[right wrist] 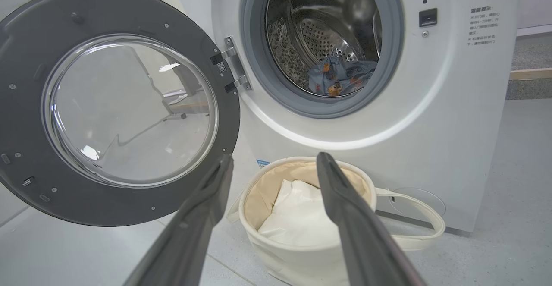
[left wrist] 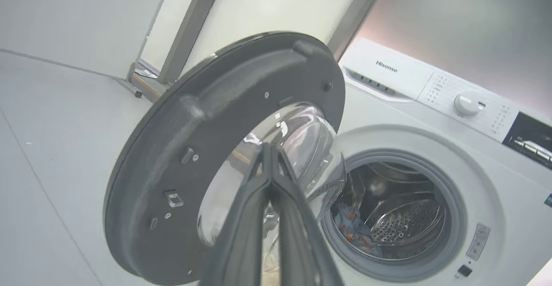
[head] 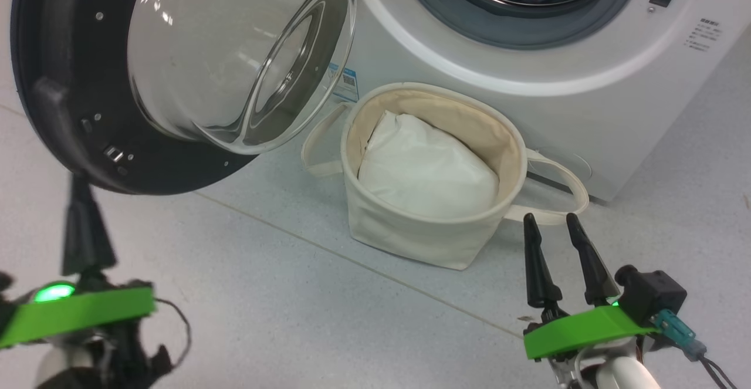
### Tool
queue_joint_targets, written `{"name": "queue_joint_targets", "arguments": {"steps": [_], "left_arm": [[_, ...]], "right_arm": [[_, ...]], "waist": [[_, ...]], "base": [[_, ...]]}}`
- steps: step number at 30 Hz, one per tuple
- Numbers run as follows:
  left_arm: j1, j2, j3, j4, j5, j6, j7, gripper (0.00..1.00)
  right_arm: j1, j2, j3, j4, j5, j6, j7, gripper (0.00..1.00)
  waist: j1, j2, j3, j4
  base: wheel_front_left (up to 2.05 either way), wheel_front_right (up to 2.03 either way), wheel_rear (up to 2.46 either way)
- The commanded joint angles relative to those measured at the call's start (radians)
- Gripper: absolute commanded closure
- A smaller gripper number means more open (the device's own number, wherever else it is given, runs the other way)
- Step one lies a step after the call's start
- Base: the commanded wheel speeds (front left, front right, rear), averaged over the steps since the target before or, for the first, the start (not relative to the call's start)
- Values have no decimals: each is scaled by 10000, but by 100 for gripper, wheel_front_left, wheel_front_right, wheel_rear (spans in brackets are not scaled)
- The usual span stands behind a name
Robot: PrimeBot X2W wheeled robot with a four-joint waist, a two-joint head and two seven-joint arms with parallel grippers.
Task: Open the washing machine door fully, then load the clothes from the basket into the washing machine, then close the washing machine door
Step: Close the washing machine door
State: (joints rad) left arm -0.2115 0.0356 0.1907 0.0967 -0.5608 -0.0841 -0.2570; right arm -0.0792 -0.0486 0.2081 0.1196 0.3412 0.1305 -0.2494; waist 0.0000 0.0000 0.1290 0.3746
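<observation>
Door's wide open here, folks! The washing machine door hangs swung out on its hinge to the robot's left of the drum mouth, its inner face turned toward the robot, black rim all round and the clear glass bowl bulging out of the middle.

Look inside the washing machine: the clothes, blue fabric with orange print, lie at the bottom of the steel drum, just behind the grey seal.

Down on the floor, the basket stands upright just in front of the washer, below the drum mouth. A plain white pillow-like bundle sits in it, and the 2 strap handles droop to either side.

Now the left gripper: its 2 dark fingers are pressed tight together, with nothing caught between them. From the head camera the tips point up at the door's lower rim, very close under it. Whether they touch the rim, I cannot tell.

Over to the right gripper: fingers spread apart, nothing in them, hanging above the floor near the basket's right handle, tips pointing toward the basket and the washer.
</observation>
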Motion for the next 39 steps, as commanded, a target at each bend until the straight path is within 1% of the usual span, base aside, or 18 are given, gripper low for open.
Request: {"name": "queue_joint_targets", "arguments": {"steps": [1,2,3,4,5,7,8,10,12,14,17,20,22,26,32,39], "left_arm": [[-488,147,572,-315,-637,-219,-47,100],[-565,147,703,-243,-955,-325,-47,100],[-565,147,703,-243,-955,-325,-47,100],[-674,165,821,-183,-1329,-391,-47,100],[-828,213,957,-153,-1914,-429,-46,100],[-1222,491,1114,-219,-3544,-455,314,100],[-1427,749,1260,-258,-4392,-458,615,100],[-1811,1450,1693,-102,-5542,-461,1023,100],[-2403,1821,2416,641,-7019,-462,1535,100],[-2991,2446,2842,1646,-7894,-463,2155,100],[-3887,3320,3312,3443,-8810,-463,2954,100],[-4721,4056,3561,5160,-9228,-464,3372,100],[-5208,4428,3644,6064,-9410,-464,3579,100],[-5895,4907,3533,7411,-9486,-465,3958,100],[-6395,5094,3200,8163,-9390,-465,4262,100],[-6479,4981,2861,8387,-9433,-465,4905,100]], "right_arm": [[-432,-16,223,-284,-150,2,-124,0],[-446,-16,240,-277,-162,2,-124,0],[-446,-16,240,-277,-162,2,-124,0],[-467,-16,257,-270,-170,2,-124,0],[-487,-16,270,-267,-183,2,-124,0],[-543,-16,254,-282,-223,2,-124,0],[-592,-16,235,-301,-261,2,-124,0],[-733,-16,227,-337,-358,2,-124,0],[-870,-16,209,-342,-462,2,-124,0],[-951,-16,204,-288,-561,2,-124,0],[-1065,-16,263,-176,-695,2,-124,0],[-1200,-16,281,-93,-819,2,-124,0],[-1282,-16,285,-81,-867,2,-124,0],[-1411,-16,307,-72,-940,2,-124,0],[-1445,-16,239,-71,-933,2,-124,0],[-1460,-16,212,-59,-936,2,-124,0]], "waist": [[0,0,35,-6],[0,0,57,-20],[0,0,57,-20],[0,0,81,-41],[0,0,106,-61],[0,0,211,-86],[0,0,304,-94],[0,0,526,-133],[0,0,717,-175],[0,0,837,-213],[0,0,1008,-331],[0,0,1165,-463],[0,0,1267,-554],[0,0,1429,-753],[0,0,1497,-974],[0,0,1505,-1086]], "base": [[0,0,0],[0,0,0],[0,0,0],[0,0,0],[0,0,0],[0,0,0],[0,0,0],[0,0,0],[0,0,0],[0,0,0],[0,0,0],[0,0,0],[0,0,0],[0,0,0],[0,0,0],[0,0,0]]}}
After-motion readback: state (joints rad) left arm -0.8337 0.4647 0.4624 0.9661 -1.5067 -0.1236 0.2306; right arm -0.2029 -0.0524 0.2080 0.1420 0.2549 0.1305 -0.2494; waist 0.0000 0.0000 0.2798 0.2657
